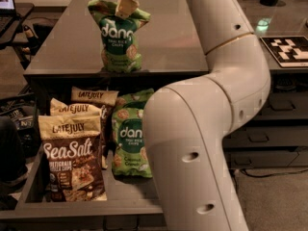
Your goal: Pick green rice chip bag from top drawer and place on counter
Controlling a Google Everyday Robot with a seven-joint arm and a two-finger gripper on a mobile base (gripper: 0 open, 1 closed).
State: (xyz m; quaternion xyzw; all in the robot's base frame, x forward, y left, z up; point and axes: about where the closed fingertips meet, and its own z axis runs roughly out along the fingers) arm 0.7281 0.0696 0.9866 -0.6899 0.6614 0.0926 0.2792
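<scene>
A green rice chip bag (119,38) stands upright at the front edge of the counter (173,37), its bottom at or just above the surface. My gripper (127,3) comes down from the top of the view and is shut on the bag's crumpled top. A second green rice chip bag (129,139) leans in the open top drawer (86,210) below, partly hidden by my arm.
Three brown-and-cream Late July bags (72,160) stand in the drawer's left half. My white arm (202,129) fills the right middle of the view and covers the drawer's right side. A black-and-white marker tag (288,49) lies at right. Dark clutter sits at left.
</scene>
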